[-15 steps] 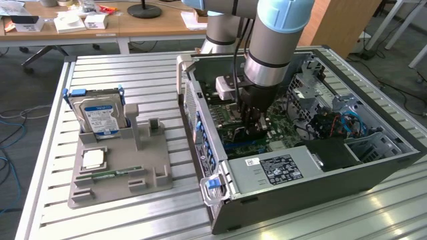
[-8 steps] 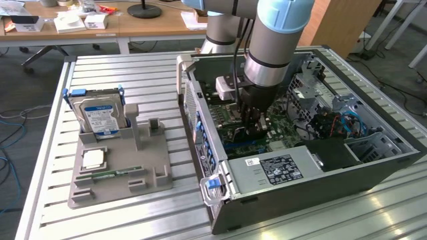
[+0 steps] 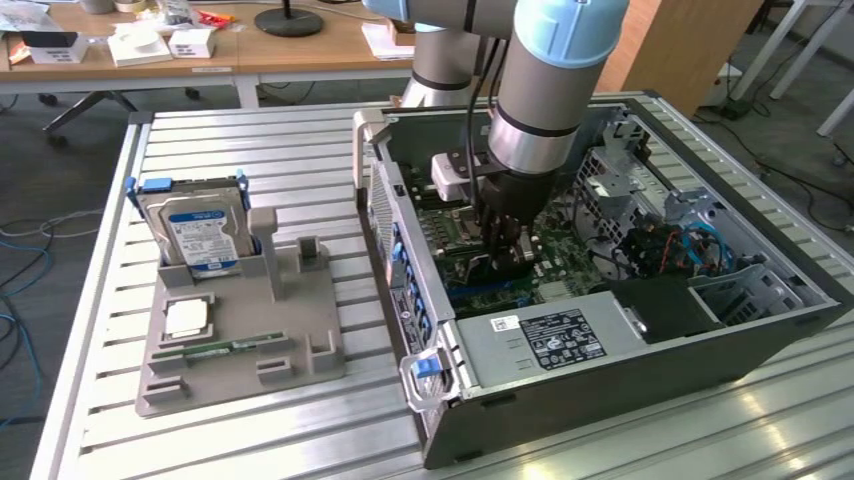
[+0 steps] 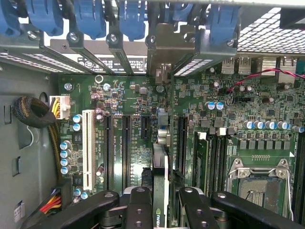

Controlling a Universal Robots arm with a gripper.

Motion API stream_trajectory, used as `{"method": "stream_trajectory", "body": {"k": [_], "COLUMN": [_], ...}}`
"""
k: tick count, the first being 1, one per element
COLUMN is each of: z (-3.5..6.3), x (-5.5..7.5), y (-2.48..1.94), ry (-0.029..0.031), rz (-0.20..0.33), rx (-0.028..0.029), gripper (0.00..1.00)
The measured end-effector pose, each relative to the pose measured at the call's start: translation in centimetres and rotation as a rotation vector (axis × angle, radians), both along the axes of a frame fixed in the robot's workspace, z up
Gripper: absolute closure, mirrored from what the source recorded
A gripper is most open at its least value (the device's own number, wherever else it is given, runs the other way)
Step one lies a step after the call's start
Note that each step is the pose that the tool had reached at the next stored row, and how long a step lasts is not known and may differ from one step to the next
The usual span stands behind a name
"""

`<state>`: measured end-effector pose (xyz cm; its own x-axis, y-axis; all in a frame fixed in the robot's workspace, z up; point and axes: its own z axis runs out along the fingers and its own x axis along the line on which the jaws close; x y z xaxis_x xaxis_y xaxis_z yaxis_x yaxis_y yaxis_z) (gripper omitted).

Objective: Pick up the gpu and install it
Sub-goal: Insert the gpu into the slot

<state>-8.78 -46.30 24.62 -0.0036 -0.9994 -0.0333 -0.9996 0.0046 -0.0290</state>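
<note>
My gripper is reaching down inside the open computer case, just above the green motherboard. In the wrist view the gpu stands edge-on between my fingers, a thin dark card with a logo near my grip. It lies in line with one of the long black expansion slots. Its silver bracket sits at the rear slot openings, below the blue retention clips. My gripper is shut on the card. Whether its lower edge is down in a slot is hidden.
Beside the case, on the exterior view's left, a grey holder tray carries a silver hard drive with a blue-white label, a slim green memory stick and a small white piece. Cables and the power supply crowd the case.
</note>
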Motion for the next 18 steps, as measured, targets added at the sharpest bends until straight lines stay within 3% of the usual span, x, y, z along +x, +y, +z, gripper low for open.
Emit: {"method": "stream_trajectory", "body": {"k": [18], "z": [-0.24], "x": [0.01], "y": [0.00], "ry": [-0.0003], "rz": [0.000], "rx": [0.0002], "gripper": [0.73]}}
